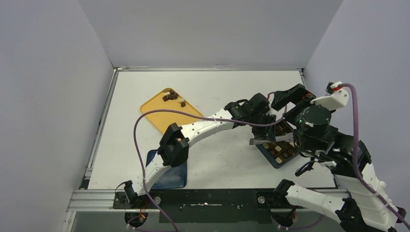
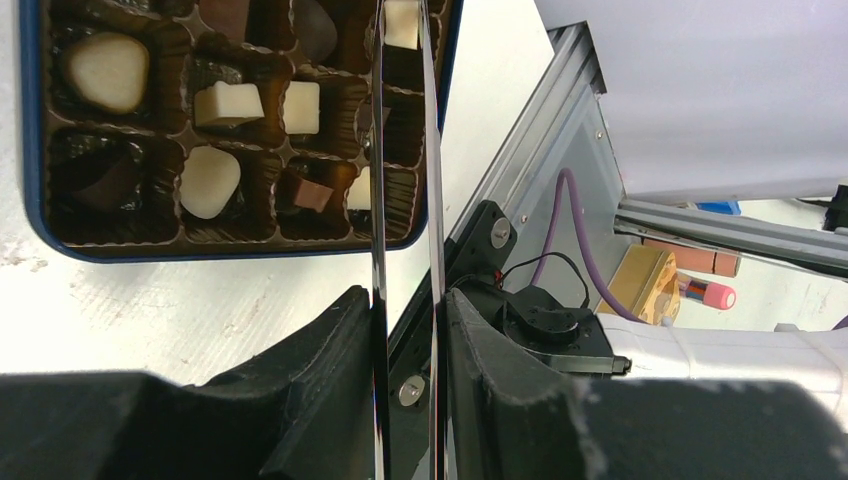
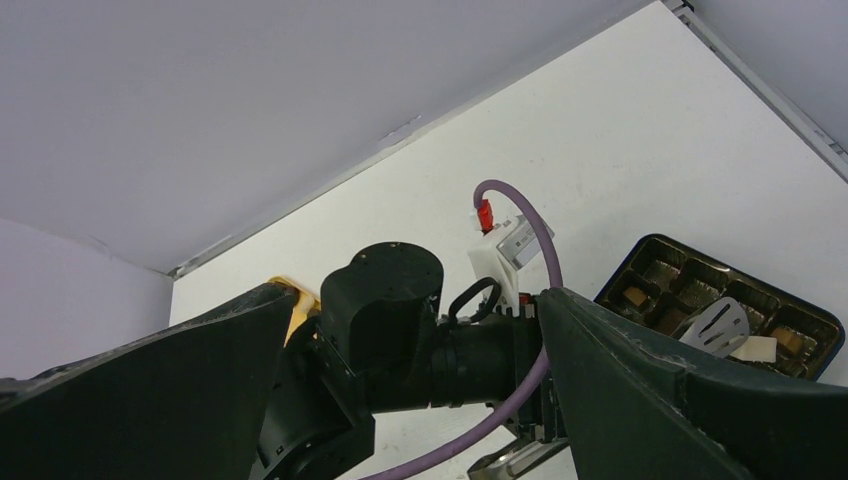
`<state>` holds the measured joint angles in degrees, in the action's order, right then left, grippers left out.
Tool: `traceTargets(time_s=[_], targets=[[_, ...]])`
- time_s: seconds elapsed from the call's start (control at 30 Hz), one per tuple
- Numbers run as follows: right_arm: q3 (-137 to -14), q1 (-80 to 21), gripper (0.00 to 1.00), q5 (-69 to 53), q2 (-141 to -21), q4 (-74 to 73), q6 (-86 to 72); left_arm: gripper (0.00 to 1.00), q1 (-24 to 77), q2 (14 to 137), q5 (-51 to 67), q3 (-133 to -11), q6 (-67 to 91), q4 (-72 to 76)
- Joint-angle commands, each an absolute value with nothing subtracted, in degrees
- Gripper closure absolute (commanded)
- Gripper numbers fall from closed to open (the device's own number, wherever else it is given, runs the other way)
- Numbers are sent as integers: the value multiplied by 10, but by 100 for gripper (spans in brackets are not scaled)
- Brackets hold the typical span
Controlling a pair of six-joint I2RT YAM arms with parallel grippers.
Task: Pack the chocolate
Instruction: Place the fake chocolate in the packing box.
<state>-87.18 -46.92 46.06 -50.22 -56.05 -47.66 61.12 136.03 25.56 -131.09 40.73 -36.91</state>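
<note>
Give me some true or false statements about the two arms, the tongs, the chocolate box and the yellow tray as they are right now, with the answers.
1. The left fingers are clamped on the metal tongs. True.
2. The right fingers are shut on a chocolate. False: they stand wide open and hold nothing.
3. A few chocolate pieces lie on the yellow tray. True.
4. The chocolate box sits on the yellow tray. False: it rests on the table, to the right, well apart from the tray.
5. The tongs' tips reach over the chocolate box. True.
</note>
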Motion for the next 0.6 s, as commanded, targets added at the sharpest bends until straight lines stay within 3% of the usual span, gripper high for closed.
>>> traceTargets(time_s=[0.0, 0.57], targets=[[-877, -468, 0, 466, -496, -551, -480, 73, 622, 1323, 271, -1301, 404, -339], [-875, -468, 0, 464, -490, -552, -482, 67, 622, 1320, 247, -1318, 397, -357]])
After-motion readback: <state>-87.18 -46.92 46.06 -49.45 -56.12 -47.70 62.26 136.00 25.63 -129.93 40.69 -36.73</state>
